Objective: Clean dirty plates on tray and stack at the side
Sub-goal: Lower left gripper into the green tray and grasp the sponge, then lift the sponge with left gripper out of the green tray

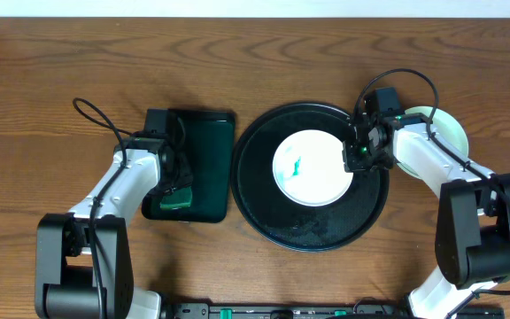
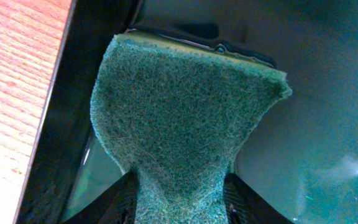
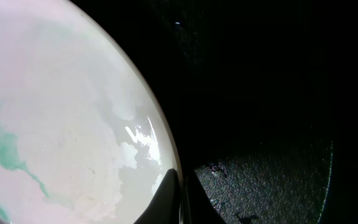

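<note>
At the middle of the bench [image 1: 51, 71]: the round black tray [image 1: 312, 232].

On the tray, a little up and left of its centre: one white plate [image 1: 321, 182], wet-looking, with a green smear [image 1: 295, 166] left of the plate's middle.

At the white plate's right edge, over the right part of the tray: the right tool [image 1: 359, 158], pressed together on the rim. From the right wrist, dark fingers [image 3: 166, 200] closed at that rim, one on the inner side and one on the outer, the tray's black floor to their right.

Off the tray, near its upper right: a mint plate [image 1: 445, 128], partly hidden under the right arm. Cannot tell whether one plate or more there, nor whether touching the tray.

Just beside the tray's left rim: a smaller rectangular green tray [image 1: 209, 159].

Left of the tray, over the lower left part of the green tray: the left tool [image 1: 175, 190], half spread and pinching a green sponge [image 1: 178, 200]. From the left wrist, sponge squeezed narrow between the two fingers [image 2: 120, 202] and fanning wide beyond them, far edge low against the green tray's wet floor.
</note>
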Available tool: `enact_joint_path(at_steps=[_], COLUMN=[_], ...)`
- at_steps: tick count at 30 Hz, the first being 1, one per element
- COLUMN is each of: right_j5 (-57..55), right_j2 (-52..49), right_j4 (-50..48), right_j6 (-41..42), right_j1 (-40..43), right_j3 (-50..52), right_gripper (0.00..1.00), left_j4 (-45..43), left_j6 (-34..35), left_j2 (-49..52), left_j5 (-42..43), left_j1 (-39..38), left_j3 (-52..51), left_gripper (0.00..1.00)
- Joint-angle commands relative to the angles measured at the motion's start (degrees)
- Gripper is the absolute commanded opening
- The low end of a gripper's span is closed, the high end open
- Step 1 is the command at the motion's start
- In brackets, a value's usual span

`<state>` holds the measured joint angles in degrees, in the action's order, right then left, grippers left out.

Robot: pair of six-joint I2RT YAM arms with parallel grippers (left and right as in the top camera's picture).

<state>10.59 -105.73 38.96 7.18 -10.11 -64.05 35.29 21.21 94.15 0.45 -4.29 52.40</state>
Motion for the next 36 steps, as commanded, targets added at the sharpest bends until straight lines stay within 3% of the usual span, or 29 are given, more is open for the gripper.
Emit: enact_joint_path(at_steps=[1,17,22,24,30,36], right_j5=[0.4,0.4,0.4,0.4,0.4,0.4], right_j2=[0.1,0.1,0.1,0.1,0.1,0.1], right_j4=[0.3,0.3,0.3,0.3,0.3,0.3], right_j6=[-0.6,-0.6,-0.6,-0.6,-0.6,-0.6], right_j1=[-1.2,-1.2,-1.2,-1.2,-1.2,-1.2], right_j3=[-0.8,-0.8,-0.8,-0.8,-0.8,-0.8], right_gripper=[0.01,0.01,0.01,0.01,0.01,0.01], left_j4=[-0.2,-0.5,-2.9,-3.5,0.4,0.2], left_j6=[0.7,0.7,0.7,0.7,0.2,-5.2], left_j2=[0.6,0.6,0.6,0.6,-4.0,-14.1], left_j5=[-1.2,-1.2,-1.1,-1.1,-0.9,0.6], left_j1=[-0.1,-0.1,-0.1,-0.1,-0.1,-1.3], left_j3=[-1.1,-2.3,-4.5,-5.1,-2.0,-1.7], left_gripper=[0.46,0.4,0.27,0.08,0.07,0.07])
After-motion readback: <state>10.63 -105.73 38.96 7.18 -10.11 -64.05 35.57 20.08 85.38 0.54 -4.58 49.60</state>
